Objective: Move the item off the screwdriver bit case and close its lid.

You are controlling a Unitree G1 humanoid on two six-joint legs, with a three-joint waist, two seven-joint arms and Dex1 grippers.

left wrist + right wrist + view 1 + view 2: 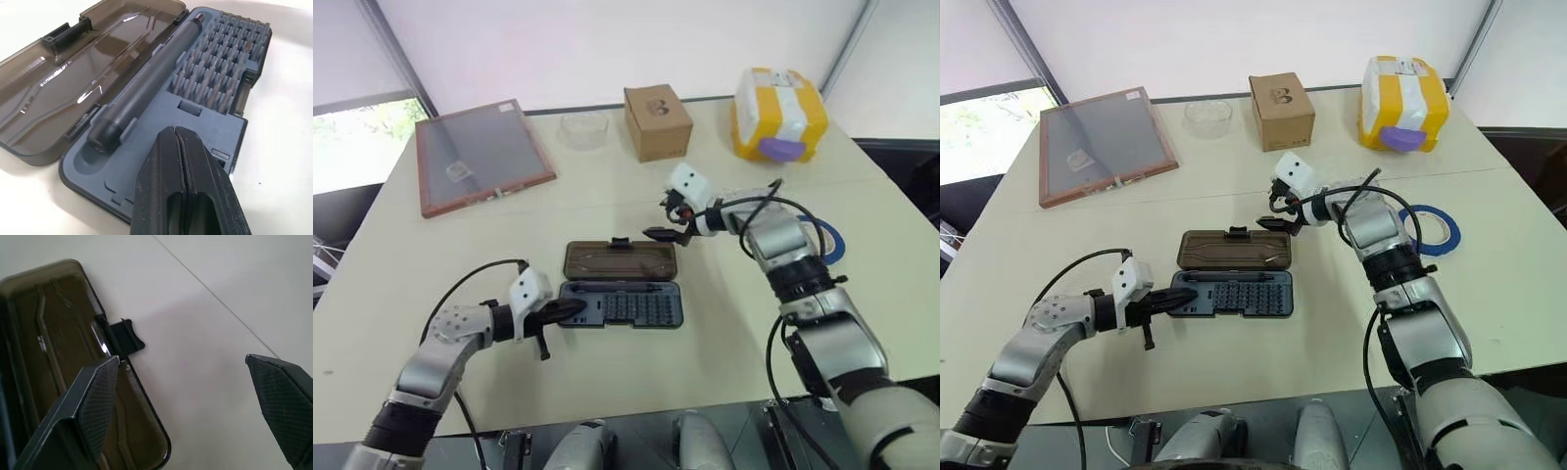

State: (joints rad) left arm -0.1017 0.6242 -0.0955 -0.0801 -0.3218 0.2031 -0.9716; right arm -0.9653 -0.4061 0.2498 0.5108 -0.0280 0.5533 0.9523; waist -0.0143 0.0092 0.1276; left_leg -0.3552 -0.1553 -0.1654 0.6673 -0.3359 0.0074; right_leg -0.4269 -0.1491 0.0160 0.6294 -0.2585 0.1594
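Grey case (636, 308), one, open; left end effector (570, 307) closed, right end effector (182, 361) spread.

The screwdriver bit case (622, 305) has a dark slate-grey tray and a smoky, see-through brown lid (620, 259); it holds a charcoal screwdriver (146, 83) and dull grey bits (220, 68), and sits on a pale cream table (607, 191). Beyond the case are a board (481, 157) of grey mesh in a reddish-brown frame, a plain brown cardboard box (657, 121) with a dark mark on top and a yellow tub (778, 113) with white bands and a purple patch, and to the case's right a blue tape roll (1451, 233). The left hand (174, 131) is plain black, and the right hand (182, 360) has black pads (98, 401) with a fine cross-hatched grain.
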